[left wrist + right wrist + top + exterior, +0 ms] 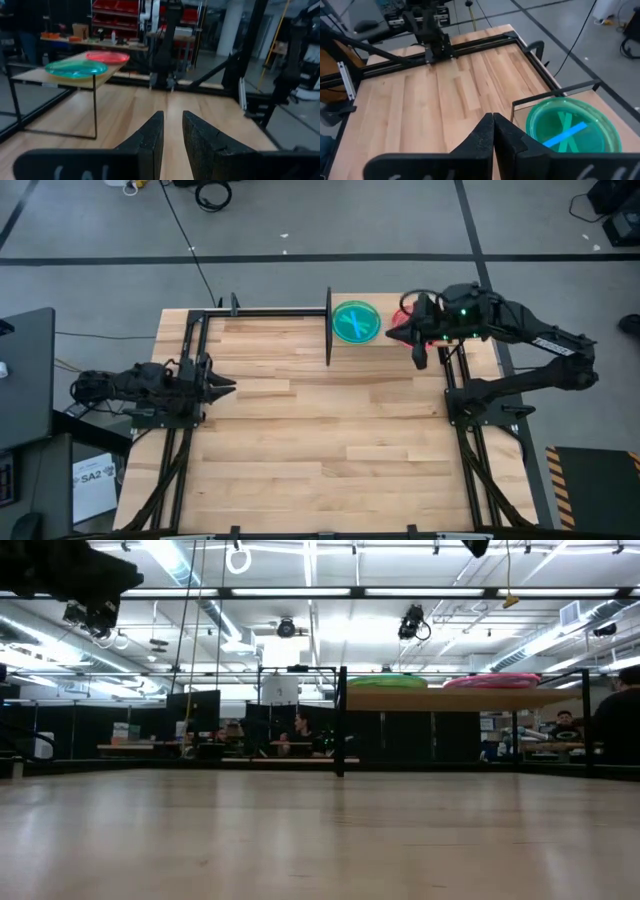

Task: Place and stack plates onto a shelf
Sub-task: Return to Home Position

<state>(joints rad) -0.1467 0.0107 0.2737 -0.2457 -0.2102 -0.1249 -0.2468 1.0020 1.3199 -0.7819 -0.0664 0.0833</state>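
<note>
2 stacks of plates are seen on the shelf at the far edge: a green-teal stack and a pink stack. the right gripper is held above the pink stack, jaws pressed together, empty. the left gripper is parked at the left, jaws slightly spread.

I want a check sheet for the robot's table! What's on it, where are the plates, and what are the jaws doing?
Surface: wooden tabletop, bare boards.
Job's things: shelf at the far edge holds a teal-green plate stack and a pink plate stack side by side.
Clutter: nothing seen.
Grippers: right gripper above the shelf, jaws shut, empty; left gripper waits at the left side, jaws slightly apart, empty.
Cables: black cable on the floor.
Surroundings: people at desks behind the table.
</note>
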